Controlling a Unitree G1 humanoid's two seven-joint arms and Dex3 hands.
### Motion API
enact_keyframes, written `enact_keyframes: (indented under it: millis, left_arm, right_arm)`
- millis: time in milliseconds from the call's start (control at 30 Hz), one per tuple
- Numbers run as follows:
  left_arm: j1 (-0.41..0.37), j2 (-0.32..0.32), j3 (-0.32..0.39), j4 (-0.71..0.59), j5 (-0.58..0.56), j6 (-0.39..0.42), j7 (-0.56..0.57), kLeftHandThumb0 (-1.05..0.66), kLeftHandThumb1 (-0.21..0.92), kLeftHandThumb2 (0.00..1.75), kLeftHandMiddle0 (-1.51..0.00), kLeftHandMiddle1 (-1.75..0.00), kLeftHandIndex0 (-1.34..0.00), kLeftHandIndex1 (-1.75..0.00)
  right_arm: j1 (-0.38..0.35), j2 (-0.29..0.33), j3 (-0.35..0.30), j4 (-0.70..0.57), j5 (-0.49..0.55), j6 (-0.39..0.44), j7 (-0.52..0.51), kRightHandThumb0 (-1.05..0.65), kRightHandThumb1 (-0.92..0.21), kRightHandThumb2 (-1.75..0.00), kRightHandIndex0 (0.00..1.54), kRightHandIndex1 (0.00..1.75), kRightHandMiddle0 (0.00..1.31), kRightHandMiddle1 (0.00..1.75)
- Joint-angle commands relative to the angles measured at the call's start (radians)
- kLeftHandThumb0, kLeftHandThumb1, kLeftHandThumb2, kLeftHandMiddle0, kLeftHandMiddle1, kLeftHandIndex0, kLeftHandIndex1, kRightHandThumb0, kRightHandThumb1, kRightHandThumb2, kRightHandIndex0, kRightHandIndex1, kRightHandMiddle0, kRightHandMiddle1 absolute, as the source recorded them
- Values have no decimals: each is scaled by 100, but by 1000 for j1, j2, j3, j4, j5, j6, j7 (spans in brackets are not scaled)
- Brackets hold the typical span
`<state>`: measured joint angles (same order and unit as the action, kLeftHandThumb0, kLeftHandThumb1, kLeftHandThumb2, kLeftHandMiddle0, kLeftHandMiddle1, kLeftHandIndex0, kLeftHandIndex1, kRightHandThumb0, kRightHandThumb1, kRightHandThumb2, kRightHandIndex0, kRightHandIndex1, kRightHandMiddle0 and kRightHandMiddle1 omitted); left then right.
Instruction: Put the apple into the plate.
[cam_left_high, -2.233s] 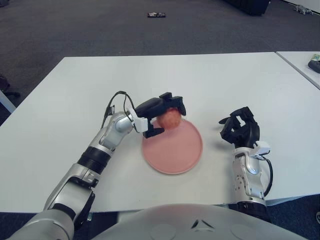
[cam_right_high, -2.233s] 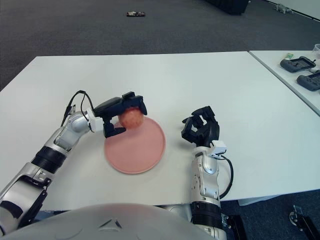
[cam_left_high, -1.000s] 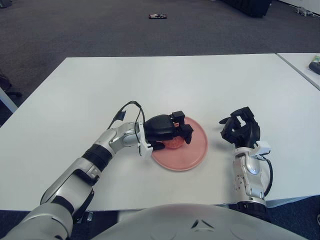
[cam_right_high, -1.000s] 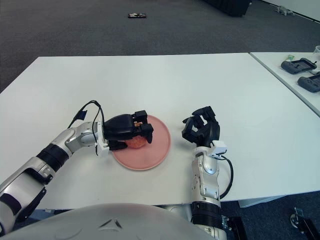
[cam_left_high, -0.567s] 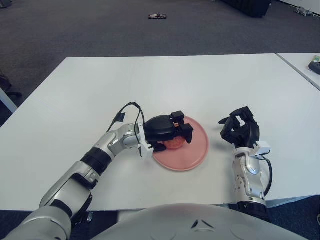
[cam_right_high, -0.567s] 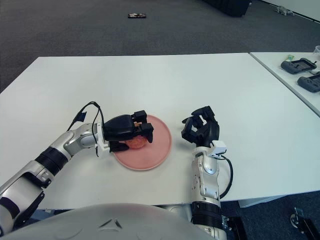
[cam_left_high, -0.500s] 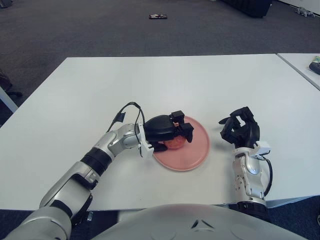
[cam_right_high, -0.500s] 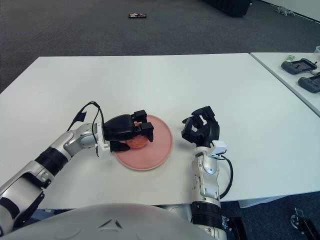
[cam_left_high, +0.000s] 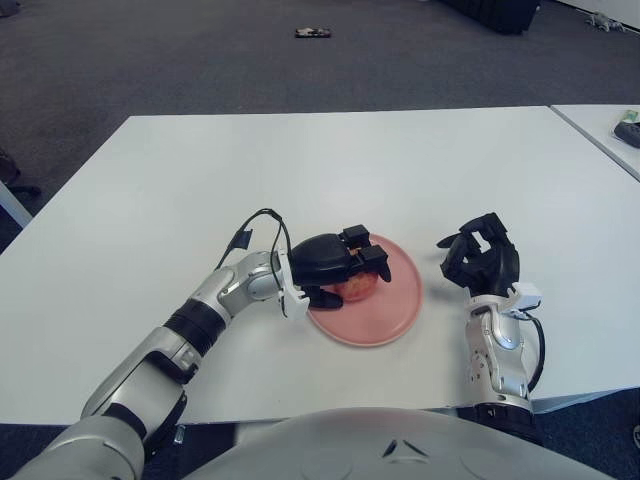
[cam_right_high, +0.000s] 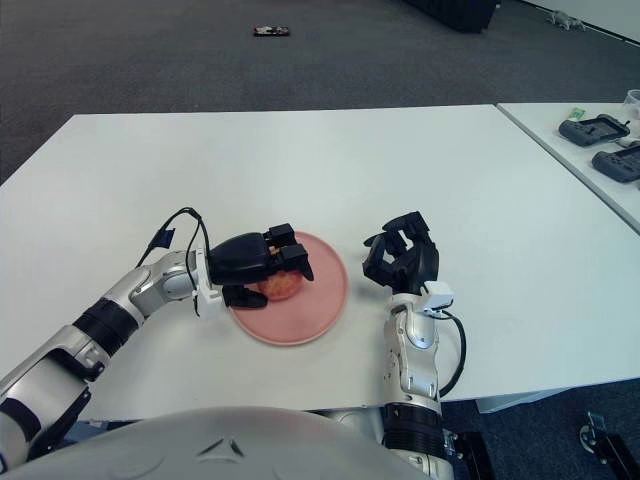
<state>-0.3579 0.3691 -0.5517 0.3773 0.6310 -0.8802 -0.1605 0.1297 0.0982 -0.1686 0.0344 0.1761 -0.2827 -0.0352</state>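
Left hand (cam_left_high: 335, 265) fingers curled; right hand (cam_left_high: 480, 255) upright.

White table (cam_right_high: 420, 160): filling most of the view, dark carpet (cam_right_high: 150, 60) lying beyond it.

Pink plate (cam_right_high: 315, 300): sitting flat on the table near the front edge.

Apple (cam_right_high: 281, 285): lying on the left part of the plate, partly hidden under black fingers.

Left hand (cam_right_high: 262, 262): reaching in from the left over the plate's left rim, fingers curling over and around the apple.

Right hand (cam_right_high: 402, 257): showing just right of the plate, raised on its upright forearm, fingers curling inward and holding nothing.

Second table (cam_right_high: 590, 150): standing at the right edge, carrying two dark controllers (cam_right_high: 600, 145).

Small dark object (cam_right_high: 271, 32): lying on the carpet far behind.
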Motion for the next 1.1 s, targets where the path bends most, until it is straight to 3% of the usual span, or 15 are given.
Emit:
enact_keyframes:
  millis: [0, 300, 500, 800, 1067]
  left_arm:
    - [9, -1, 22, -14, 1, 23, 15, -34, 22, 132, 0, -127, 0, -124]
    - [-5, -9, 62, -7, 37, 76, 74, -40, 24, 128, 0, -123, 0, -116]
    - [-7, 9, 126, -84, -40, 104, 45, -41, 23, 126, 0, -114, 0, -112]
    - [-1, -6, 171, -89, -7, 114, 132, -38, 20, 127, 0, -113, 0, -112]
    - [19, -6, 221, -137, -58, 175, 121, -38, 21, 128, 0, -109, 0, -116]
  right_arm:
    - [-9, 6, -3, -9, -8, 20, -23, -1, -23, -134, 70, 151, 55, 175]
    - [-10, 11, 3, -11, -16, 19, -47, -1, -25, -132, 70, 149, 53, 175]
    - [-7, 16, 5, -17, -6, 21, -45, -1, -27, -129, 70, 147, 52, 175]
    - [-4, 14, 8, -20, -1, 20, -37, -1, -29, -127, 69, 147, 51, 175]
    - [-1, 13, 11, -24, 2, 23, -34, -1, -29, -127, 68, 148, 50, 175]
